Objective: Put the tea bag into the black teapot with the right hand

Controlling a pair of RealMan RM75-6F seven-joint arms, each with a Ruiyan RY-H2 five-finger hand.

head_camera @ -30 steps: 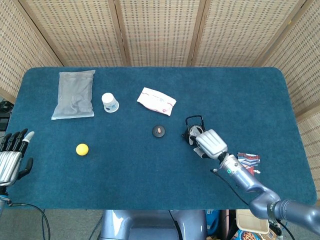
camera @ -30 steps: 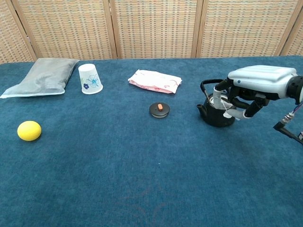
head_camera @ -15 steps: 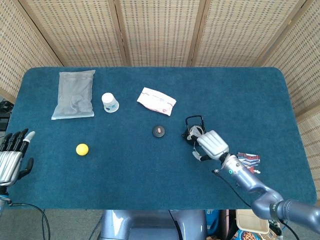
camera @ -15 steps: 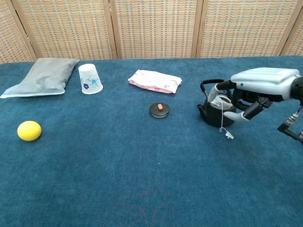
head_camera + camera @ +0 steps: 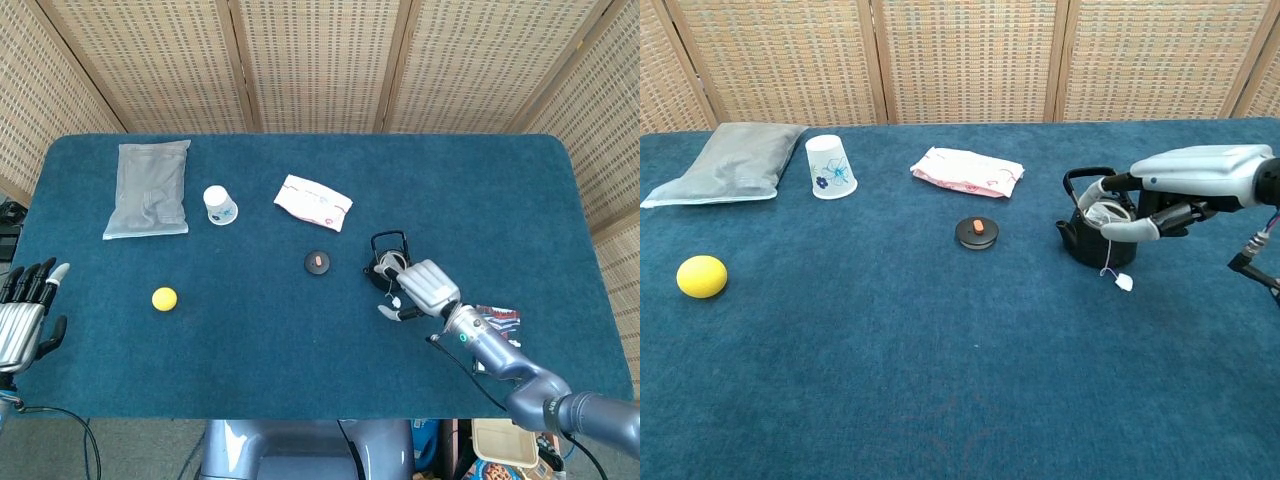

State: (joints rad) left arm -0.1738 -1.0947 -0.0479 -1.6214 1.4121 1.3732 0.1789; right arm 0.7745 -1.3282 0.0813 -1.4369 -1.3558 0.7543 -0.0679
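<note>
Right hand [image 5: 1180, 190]: just right of the black teapot, fingers spread and extended toward it, holding nothing; one fingertip reaches over the pot's rim.

Black teapot [image 5: 1095, 240]: upright on the table, right of centre, lid off, handle raised. Contents: tea bag [image 5: 1102, 214], pale, lying in the open mouth. Its string runs over the near rim and down the pot's side; the paper tag [image 5: 1124, 282] rests on the table just beside the base.

Teapot lid [image 5: 977, 232]: black with an orange knob, lying on the table well left of the pot.

Pink-and-white packet [image 5: 967, 171]: flat, far side, beyond the lid.

Paper cup [image 5: 830, 167]: white with a blue print, upside down, left of the packet; contents cannot be seen.

Grey pouch [image 5: 730, 162]: flat, far left corner.

Yellow ball [image 5: 702, 276]: near left, well apart from all else.

Left hand [image 5: 22, 318]: at the near left table edge, fingers extended and apart, holding nothing.

Table [image 5: 940, 380]: blue cloth surface.
</note>
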